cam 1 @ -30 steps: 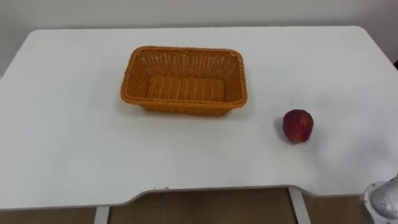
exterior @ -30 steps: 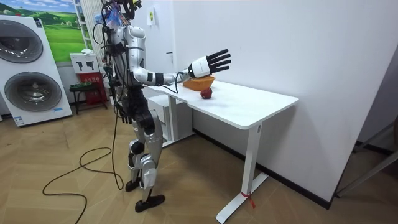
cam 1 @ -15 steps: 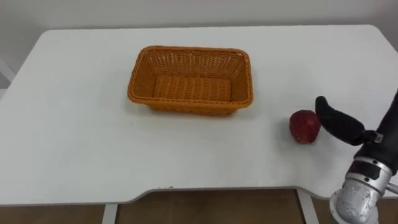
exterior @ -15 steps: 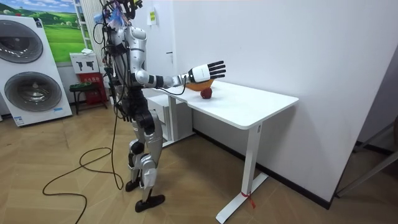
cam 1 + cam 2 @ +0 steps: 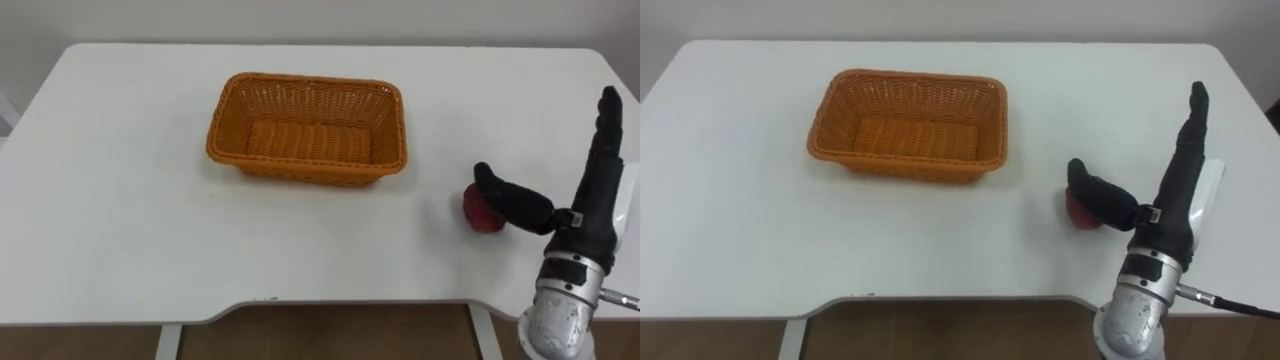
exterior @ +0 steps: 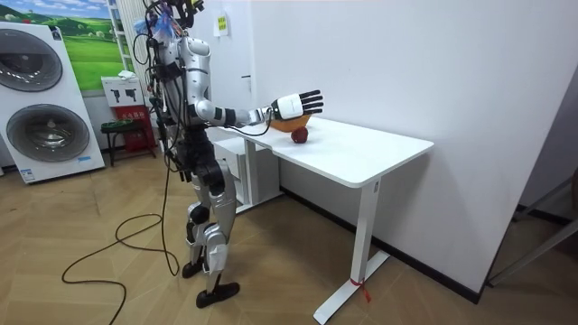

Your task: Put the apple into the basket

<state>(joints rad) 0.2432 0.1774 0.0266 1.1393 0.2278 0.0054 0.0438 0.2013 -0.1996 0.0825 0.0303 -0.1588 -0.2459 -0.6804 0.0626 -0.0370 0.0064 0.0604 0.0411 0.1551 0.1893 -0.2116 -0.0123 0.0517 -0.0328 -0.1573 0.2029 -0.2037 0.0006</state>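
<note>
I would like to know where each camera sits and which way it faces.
Left eye view: on the robot's head, looking down at the table, basket and apple; the open right hand and forearm show at lower right.
Right eye view: just beside it, same downward look, same hand.
Room view: standing off in the room, side-on to the whole robot at the table's long side, right arm stretched out.
Shared: both eyes show one scene, slightly offset; all three show apple, basket and hand.

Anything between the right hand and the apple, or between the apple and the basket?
Nothing visible. The open right hand is at the apple, thumb across it; bare table lies between apple and basket.
</note>
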